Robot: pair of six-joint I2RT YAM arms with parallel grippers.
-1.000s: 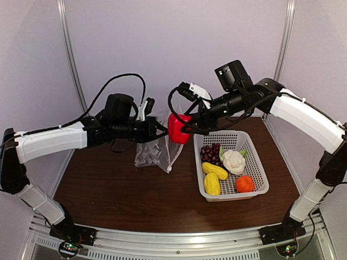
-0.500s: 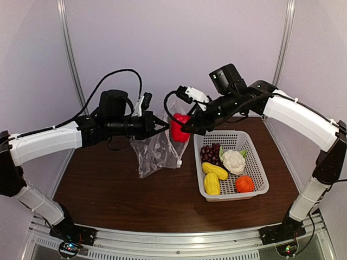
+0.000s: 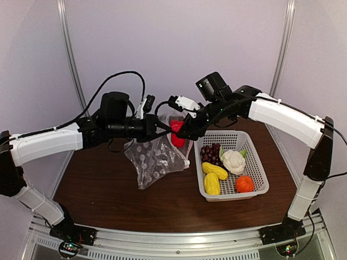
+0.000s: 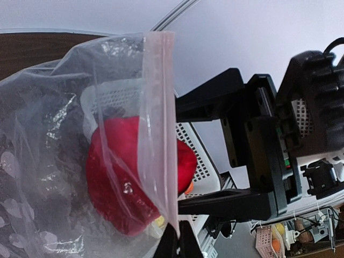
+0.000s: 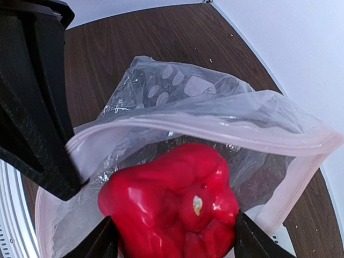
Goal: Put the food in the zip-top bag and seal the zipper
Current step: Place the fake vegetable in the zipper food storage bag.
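Slantwise the zip-top bag (image 3: pixel 154 160) hangs, mouth toward the red pepper (image 3: pixel 176 133).

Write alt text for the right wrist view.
A red pepper, held in the right gripper, sits in the open mouth of a clear dotted bag. The left gripper, a dark shape at the left, pinches the bag's rim, and the brown table lies beyond.
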